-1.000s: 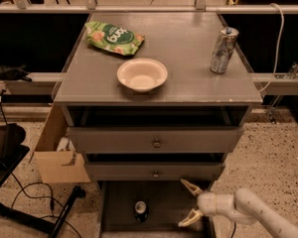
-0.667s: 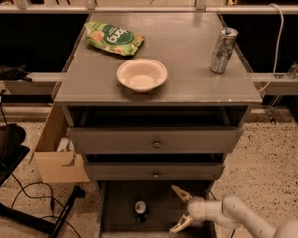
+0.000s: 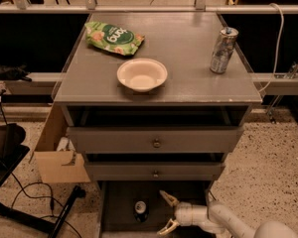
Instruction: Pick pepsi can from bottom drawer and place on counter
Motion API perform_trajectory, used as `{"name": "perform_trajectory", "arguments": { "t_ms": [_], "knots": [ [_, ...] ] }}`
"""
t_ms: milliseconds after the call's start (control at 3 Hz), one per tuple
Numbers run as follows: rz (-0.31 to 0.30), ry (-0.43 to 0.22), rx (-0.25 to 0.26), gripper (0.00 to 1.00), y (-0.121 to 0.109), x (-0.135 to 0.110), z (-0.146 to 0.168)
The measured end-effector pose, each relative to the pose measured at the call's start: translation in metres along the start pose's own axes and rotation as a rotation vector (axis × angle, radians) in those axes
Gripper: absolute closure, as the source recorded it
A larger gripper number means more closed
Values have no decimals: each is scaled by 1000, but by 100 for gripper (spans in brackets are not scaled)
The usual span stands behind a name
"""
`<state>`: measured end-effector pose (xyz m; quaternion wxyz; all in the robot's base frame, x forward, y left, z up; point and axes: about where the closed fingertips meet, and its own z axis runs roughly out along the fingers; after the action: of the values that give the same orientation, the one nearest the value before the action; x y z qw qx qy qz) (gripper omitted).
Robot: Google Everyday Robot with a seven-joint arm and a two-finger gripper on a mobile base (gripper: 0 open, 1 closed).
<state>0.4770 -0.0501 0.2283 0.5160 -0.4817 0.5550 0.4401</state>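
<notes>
The pepsi can [image 3: 141, 210] stands upright on the floor of the open bottom drawer [image 3: 116, 217], seen from above as a dark can with a silver top. My gripper [image 3: 167, 212] is inside the drawer just right of the can, its two pale fingers spread open toward it and holding nothing. A small gap lies between the fingertips and the can. The counter [image 3: 188, 58] is the grey top of the cabinet above.
On the counter sit a white bowl [image 3: 142, 75], a green snack bag [image 3: 114, 37] and a tall silver-grey can [image 3: 223, 50]. Two upper drawers with round knobs [image 3: 156, 143] overhang the bottom drawer. A cardboard box [image 3: 57, 155] stands left of the cabinet.
My gripper has moved left inside the bottom drawer, from the right side to close beside the pepsi can. Its fingers stay open.
</notes>
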Motion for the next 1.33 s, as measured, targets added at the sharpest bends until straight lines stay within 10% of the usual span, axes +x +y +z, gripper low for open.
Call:
{"name": "perform_trajectory", "arguments": {
  "t_ms": [667,1333],
  "knots": [
    [5,114,108,0,-16,22,53],
    [11,161,85,0,-7,37,92]
  ]
}}
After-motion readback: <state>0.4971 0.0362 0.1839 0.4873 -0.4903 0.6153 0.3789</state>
